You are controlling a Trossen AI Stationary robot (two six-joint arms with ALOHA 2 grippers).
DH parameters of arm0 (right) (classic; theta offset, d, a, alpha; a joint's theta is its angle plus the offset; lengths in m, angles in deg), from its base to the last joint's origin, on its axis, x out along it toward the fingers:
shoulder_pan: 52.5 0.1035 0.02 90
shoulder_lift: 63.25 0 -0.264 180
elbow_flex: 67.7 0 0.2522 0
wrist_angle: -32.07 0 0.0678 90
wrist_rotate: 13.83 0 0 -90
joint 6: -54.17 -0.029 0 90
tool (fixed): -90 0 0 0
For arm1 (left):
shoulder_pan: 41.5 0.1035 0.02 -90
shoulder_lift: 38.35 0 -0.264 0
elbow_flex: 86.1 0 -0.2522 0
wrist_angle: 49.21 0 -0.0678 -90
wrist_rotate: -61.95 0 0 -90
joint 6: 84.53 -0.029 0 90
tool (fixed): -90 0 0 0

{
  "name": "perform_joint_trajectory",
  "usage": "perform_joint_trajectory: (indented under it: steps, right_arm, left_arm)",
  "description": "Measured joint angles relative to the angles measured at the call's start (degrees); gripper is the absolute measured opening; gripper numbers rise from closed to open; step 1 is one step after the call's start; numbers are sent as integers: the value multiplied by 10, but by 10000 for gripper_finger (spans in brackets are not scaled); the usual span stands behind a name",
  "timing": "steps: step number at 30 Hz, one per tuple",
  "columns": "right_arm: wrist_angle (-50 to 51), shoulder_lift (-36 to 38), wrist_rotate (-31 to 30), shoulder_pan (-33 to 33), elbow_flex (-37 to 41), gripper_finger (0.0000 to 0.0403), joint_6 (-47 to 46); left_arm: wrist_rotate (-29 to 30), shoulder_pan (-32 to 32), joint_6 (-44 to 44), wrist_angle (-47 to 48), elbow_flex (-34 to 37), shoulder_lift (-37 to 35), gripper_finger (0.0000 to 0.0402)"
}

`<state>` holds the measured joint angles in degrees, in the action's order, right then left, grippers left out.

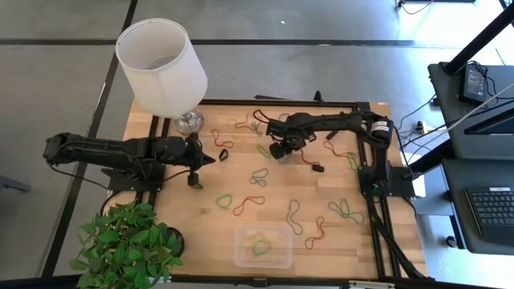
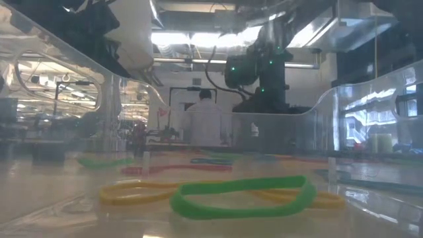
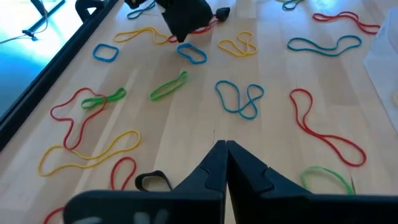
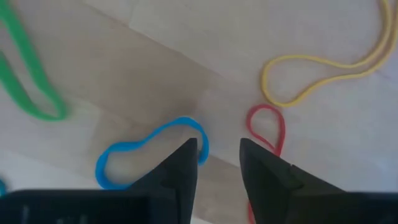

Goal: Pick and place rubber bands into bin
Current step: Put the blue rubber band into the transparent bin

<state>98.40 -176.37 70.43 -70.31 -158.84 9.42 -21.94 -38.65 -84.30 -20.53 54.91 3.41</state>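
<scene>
Many rubber bands in red, yellow, green and blue lie flat and scattered over the wooden table. The clear bin stands at the near edge; a green band and a yellow one lie on its floor. My right gripper is open and points down over the table's far middle. A blue band's end lies by one fingertip and a red loop by the other. My left gripper is shut and holds nothing, above the table's left middle.
A white-shaded lamp stands at the far left corner and a potted plant at the near left. A green band and a yellow one lie close around my right gripper. A person in white stands in the room beyond.
</scene>
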Motion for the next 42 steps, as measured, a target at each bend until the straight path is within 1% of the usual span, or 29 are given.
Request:
perform_joint_trajectory:
  steps: [8,11,14,18,22,24,28,30,32,35,38,40,42]
  right_arm:
    - [-2,-29,2,0,1,106,1]
    - [-28,-32,26,0,22,93,12]
    - [-55,-28,37,2,46,68,18]
    - [-58,-25,34,12,51,13,53]
    - [-41,-6,-1,25,41,11,77]
    - [-7,19,-5,33,40,7,89]
    - [15,110,-20,57,28,4,93]
    - [47,149,-27,75,33,2,93]
    - [55,194,-38,100,32,2,92]
    - [67,258,-57,152,30,2,91]
    - [60,300,-88,215,31,1,73]
    - [52,317,-102,260,26,1,59]
    - [48,319,-111,303,21,1,55]
  left_arm:
    - [0,0,0,0,0,0,2]
    - [0,0,0,-1,0,0,2]
    - [0,0,0,-1,0,0,3]
    - [0,0,0,-2,0,0,2]
    - [1,0,0,-1,0,0,3]
    - [0,0,0,-1,0,0,3]
    - [-3,-1,0,0,0,0,2]
    - [-11,-1,0,0,0,0,3]
    - [-12,-1,0,-1,0,2,2]
    - [-13,-1,1,-1,0,7,2]
    - [-17,-2,11,10,-10,23,3]
    - [-16,-7,18,27,-25,40,2]
    - [-15,-17,20,40,-44,63,1]
